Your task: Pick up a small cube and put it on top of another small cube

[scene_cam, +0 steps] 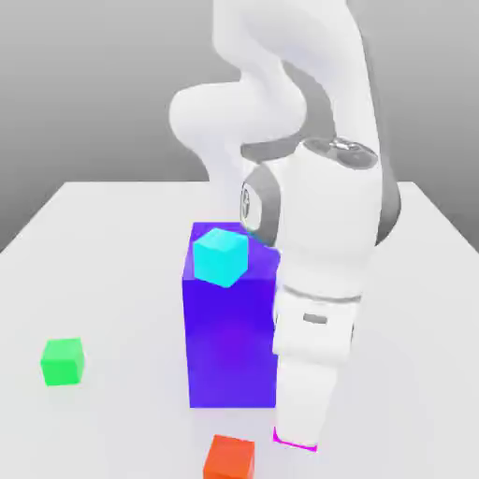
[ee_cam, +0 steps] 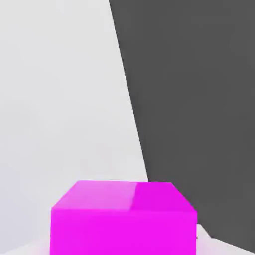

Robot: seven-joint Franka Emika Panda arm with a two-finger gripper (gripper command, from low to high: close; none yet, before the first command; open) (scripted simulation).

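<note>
The small magenta-pink cube (scene_cam: 294, 441) is up off the white table, in front of the big blue-purple block, and just a thin strip of it shows under my hand. My gripper (scene_cam: 299, 428) holds it in the air. The hand view has the same magenta cube (ee_cam: 123, 217) close up, held above the table. The small bright green cube (scene_cam: 63, 361) sits alone on the table toward the exterior view's left, well away from my arm.
A tall blue-purple block (scene_cam: 229, 346) stands right beside my hand, with a cyan small cube (scene_cam: 221, 256) on top. An orange-red small cube (scene_cam: 230, 458) lies at the front edge. The white table (scene_cam: 112, 243) ends just past the magenta cube.
</note>
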